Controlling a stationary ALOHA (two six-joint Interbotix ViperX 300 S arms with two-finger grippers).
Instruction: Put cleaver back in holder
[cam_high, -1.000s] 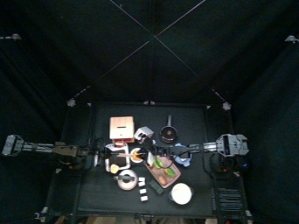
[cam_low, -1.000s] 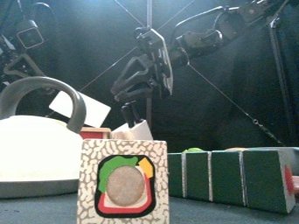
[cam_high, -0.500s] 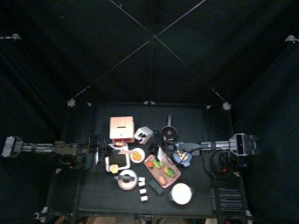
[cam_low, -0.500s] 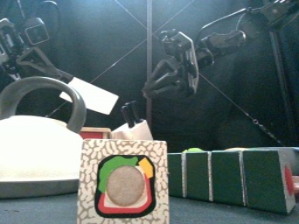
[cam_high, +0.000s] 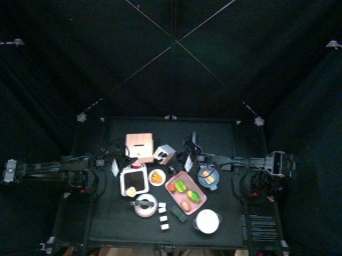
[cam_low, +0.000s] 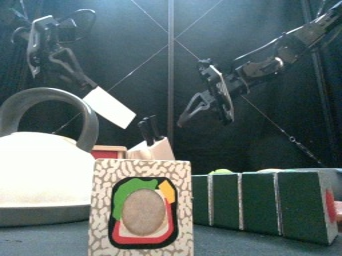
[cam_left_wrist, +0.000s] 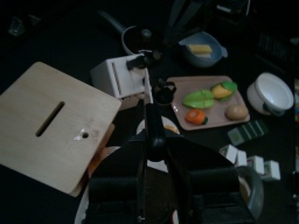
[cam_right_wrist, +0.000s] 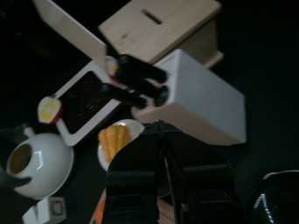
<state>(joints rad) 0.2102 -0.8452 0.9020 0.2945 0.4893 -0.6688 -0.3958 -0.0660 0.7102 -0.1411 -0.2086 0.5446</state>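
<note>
Firmly, left gripper (cam_left_wrist: 155, 147) clamps flat white cleaver (cam_right_wrist: 73, 33), right gripper (cam_right_wrist: 158, 164) closed, slotted wooden holder (cam_left_wrist: 52, 144)

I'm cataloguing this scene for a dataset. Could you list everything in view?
cleaver: one, white blade, held in the air by the left gripper
wooden holder: one, light wood, slotted, on the table
knife block: one, white, beside the wooden holder
kettle: one, white, grey handle, table front
patterned box: one, speckled, nearest the front camera
tray: one, pinkish, carrying toy food
bowl: one, blue, beyond the tray
white dish: one, beside the tray
left gripper: black, above the table
right gripper: black, raised near the knife block
</note>
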